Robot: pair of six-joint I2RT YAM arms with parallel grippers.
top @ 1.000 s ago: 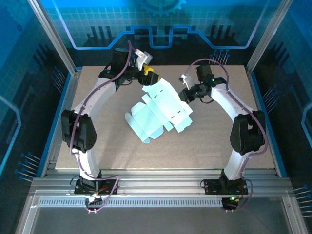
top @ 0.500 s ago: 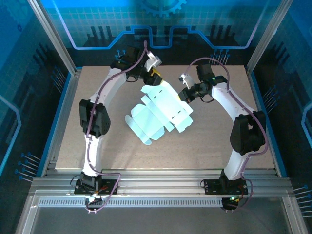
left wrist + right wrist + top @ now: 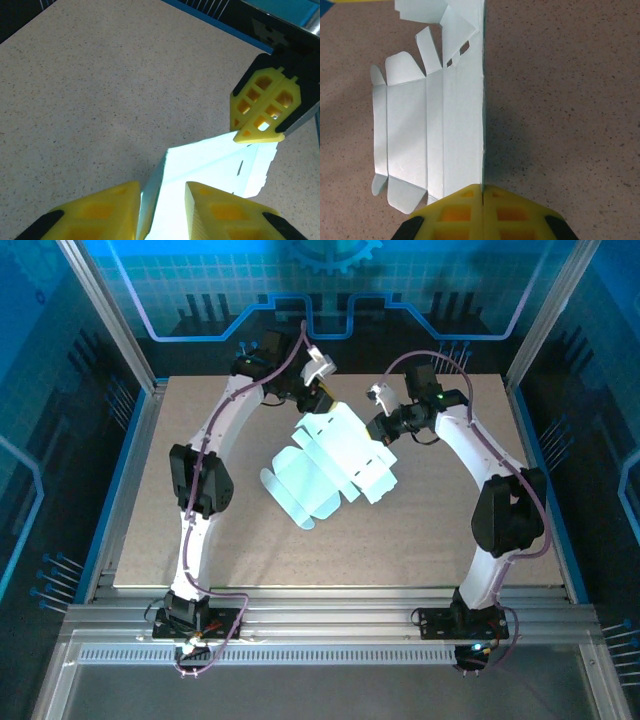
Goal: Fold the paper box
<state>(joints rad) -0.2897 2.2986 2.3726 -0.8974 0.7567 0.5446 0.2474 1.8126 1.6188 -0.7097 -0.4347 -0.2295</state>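
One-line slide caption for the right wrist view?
Right gripper shut on one edge of the unfolded paper box, flaps spread above the speckled table.

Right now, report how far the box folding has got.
Done: nothing is folded shut; the paper box is still an unfolded cut-out, held up over the table. In hand: the right jaws are shut on one edge, which looks raised, while the left jaws straddle another edge, open. Left: creasing the panels, tucking the flaps, closing the box.

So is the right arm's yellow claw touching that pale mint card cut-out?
Touching. The right wrist view shows the right gripper closed on the pale mint card cut-out, its edge running into the seam between the fingers.
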